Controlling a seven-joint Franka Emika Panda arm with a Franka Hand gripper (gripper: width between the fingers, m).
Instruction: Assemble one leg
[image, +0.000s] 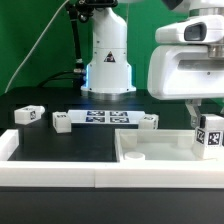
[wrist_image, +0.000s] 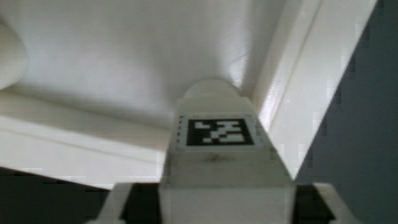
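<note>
My gripper (image: 204, 122) is shut on a white leg (image: 210, 135) with a black-and-white tag. It holds the leg upright over the right end of the large white panel (image: 150, 150). In the wrist view the leg (wrist_image: 217, 150) sticks out between the fingers of the gripper (wrist_image: 217, 205), and the panel's raised rim (wrist_image: 294, 80) runs on both sides of it, with the inner corner hidden behind it. I cannot tell whether the leg's tip touches the panel. Three more legs lie on the black table: one at the exterior view's left (image: 30, 116), one beside it (image: 62, 122) and one further right (image: 148, 122).
The marker board (image: 105, 118) lies flat between the loose legs, in front of the arm's base (image: 107, 70). A white wall (image: 50, 170) runs along the table's near edge and left side. A round boss (image: 135, 156) stands on the panel's floor.
</note>
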